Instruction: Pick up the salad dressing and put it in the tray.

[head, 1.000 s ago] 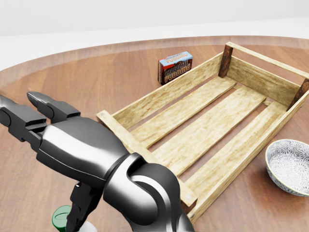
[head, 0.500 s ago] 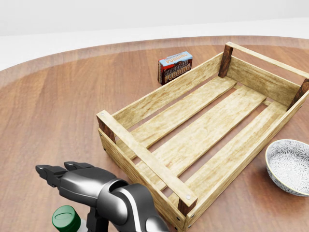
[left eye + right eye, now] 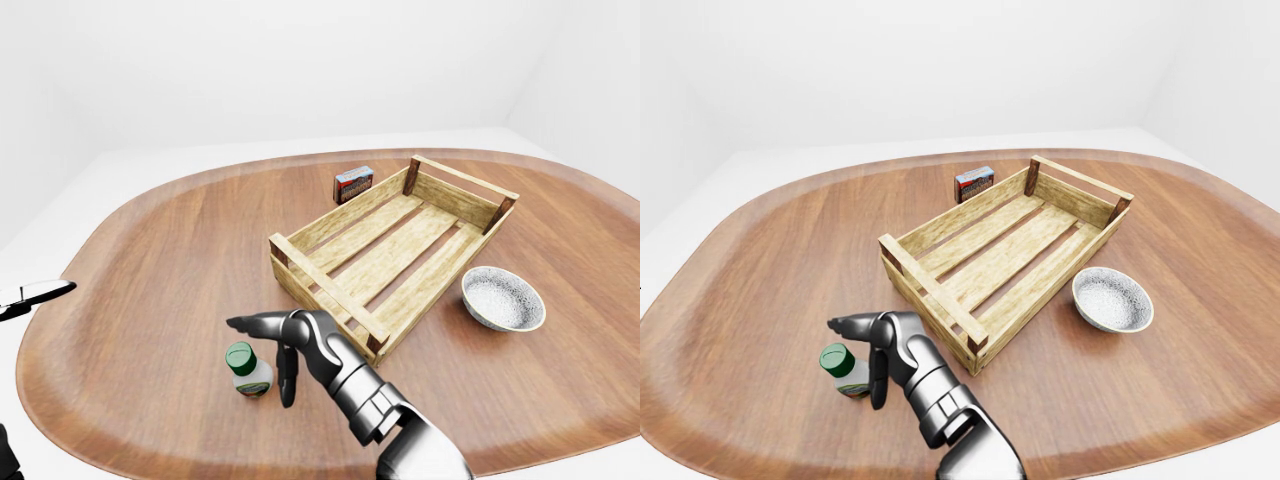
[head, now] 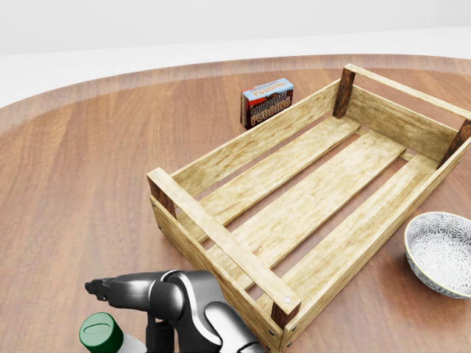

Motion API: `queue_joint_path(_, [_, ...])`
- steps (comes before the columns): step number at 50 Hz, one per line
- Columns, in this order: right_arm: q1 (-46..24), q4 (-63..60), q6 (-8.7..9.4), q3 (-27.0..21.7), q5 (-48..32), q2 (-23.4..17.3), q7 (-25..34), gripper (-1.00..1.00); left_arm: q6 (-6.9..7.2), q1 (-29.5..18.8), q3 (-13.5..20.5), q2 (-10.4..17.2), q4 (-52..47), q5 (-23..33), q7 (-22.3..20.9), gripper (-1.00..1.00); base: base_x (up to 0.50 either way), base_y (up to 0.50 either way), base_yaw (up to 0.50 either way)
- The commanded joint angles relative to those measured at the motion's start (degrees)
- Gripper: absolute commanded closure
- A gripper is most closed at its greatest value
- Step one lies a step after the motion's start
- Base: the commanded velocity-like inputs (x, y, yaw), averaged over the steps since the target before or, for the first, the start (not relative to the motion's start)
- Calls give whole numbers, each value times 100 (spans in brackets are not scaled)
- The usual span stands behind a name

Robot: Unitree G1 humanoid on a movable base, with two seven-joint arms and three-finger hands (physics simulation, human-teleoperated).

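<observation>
- White walls and a pale floor surround an oval wooden worktop that carries everything.
- The salad dressing, a small bottle with a green cap, stands upright near the near edge, left of the tray and apart from it.
- The right hand arches over the bottle's right side, fingers spread: two reach left above the cap, one hangs down just beside the bottle. It grips nothing yet; the pose looks like a set-up for closing round the bottle.
- The slatted tray lies empty, so the drop is open.
- A pudding box stands beyond the tray's far left side and a patterned bowl to the tray's right, both clear of the likely path.
- The left hand shows only as a tip at the left edge; its state cannot be told.
</observation>
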Motion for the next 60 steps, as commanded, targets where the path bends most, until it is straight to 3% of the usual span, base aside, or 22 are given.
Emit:
queue_joint_path(1, [-518, 1104, 0, -310, 393, 0, 0, -100, 0, 2, -54, -18, 71, 14, -13, -100, 0, 0, 0])
queue_joint_path(6, [-308, 468, 0, -401, 1399, 0, 0, -100, 0, -7, -91, -29, 150, 42, -33, -100, 0, 0, 0])
queue_joint_path(22, [-340, 390, 0, -337, 2165, 0, 0, -100, 0, -1, -139, -50, 220, 80, -45, -100, 0, 0, 0])
queue_joint_path(47, [-780, 1546, 0, -367, 2421, 0, 0, -100, 0, 18, -119, -56, 271, 19, -114, -100, 0, 0, 0])
queue_joint_path(48, [-787, 1564, 0, -402, 2411, 0, 0, 17, 0, 20, -118, -56, 271, 12, -117, -100, 0, 0, 0])
queue_joint_path(49, [-802, 1590, 0, -436, 2414, 0, 0, 99, 0, 22, -119, -55, 267, 7, -116, -100, 0, 0, 0])
queue_joint_path(60, [-684, 1176, 0, -385, 2232, 0, 0, 99, 0, 29, -147, -74, 272, 21, -128, -100, 0, 0, 0])
